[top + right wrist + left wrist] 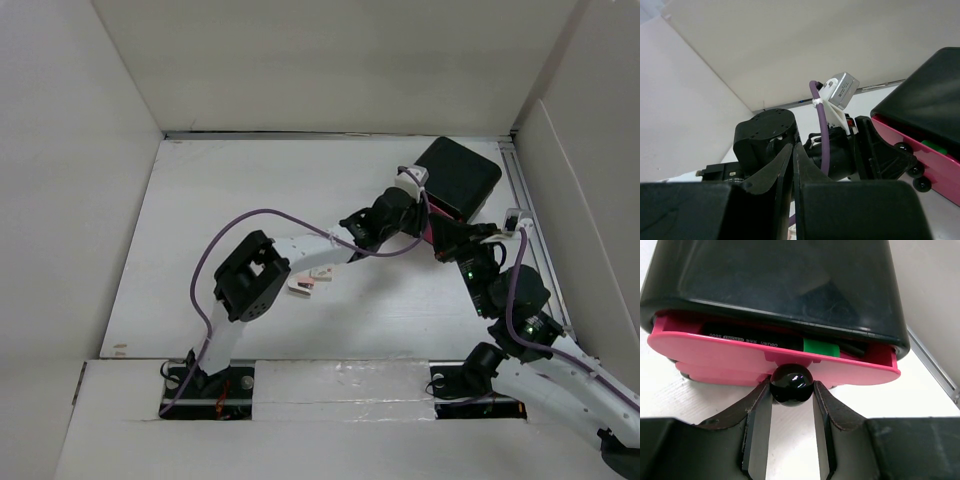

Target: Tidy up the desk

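The left gripper (792,390) clamps the black knob (791,380) of a part-open pink drawer (730,355) in the black box (780,285) on the desk (250,190). The right gripper (793,152) hovers nearby, fingers together, empty.

Left arm (300,250): base at near left, upper link rising to a folded elbow, forearm stretched far and right across the scene, wrist lowest at its far end.

Left gripper (791,390): jaws part-open, the two dark fingers (757,430) set either side of a black knob (791,382), pads touching it on both sides.

Right arm (520,310): base at near right, links stacked and bent back on themselves, wrist turned left toward the left arm's wrist, just beside it.

Right gripper (793,155): fingers (775,170) drawn together with only a thin slit between the tips, nothing held.
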Robot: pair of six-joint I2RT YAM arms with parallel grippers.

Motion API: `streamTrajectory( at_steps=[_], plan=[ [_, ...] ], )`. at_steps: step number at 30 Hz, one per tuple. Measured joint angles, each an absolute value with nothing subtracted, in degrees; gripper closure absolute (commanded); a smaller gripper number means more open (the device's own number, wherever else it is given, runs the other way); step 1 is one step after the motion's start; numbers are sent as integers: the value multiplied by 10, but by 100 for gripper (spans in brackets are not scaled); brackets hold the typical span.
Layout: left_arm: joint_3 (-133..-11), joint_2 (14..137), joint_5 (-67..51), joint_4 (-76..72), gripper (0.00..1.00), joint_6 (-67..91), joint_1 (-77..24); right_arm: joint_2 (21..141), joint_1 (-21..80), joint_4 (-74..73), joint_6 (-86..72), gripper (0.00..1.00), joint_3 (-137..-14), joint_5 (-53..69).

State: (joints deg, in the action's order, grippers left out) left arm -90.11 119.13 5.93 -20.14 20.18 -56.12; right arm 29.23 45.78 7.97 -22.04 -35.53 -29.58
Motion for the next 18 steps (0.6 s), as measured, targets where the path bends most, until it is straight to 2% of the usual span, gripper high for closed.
streamTrajectory(
  at_steps=[16, 18],
  plan=[
    [-970, 1244, 84, -202, 87, 204, -561, 292, 458, 80, -221, 90, -355, -296],
    [-975, 1248, 86, -203, 79, 204, -561, 292, 458, 80, -221, 90, -355, -296]
  ],
)
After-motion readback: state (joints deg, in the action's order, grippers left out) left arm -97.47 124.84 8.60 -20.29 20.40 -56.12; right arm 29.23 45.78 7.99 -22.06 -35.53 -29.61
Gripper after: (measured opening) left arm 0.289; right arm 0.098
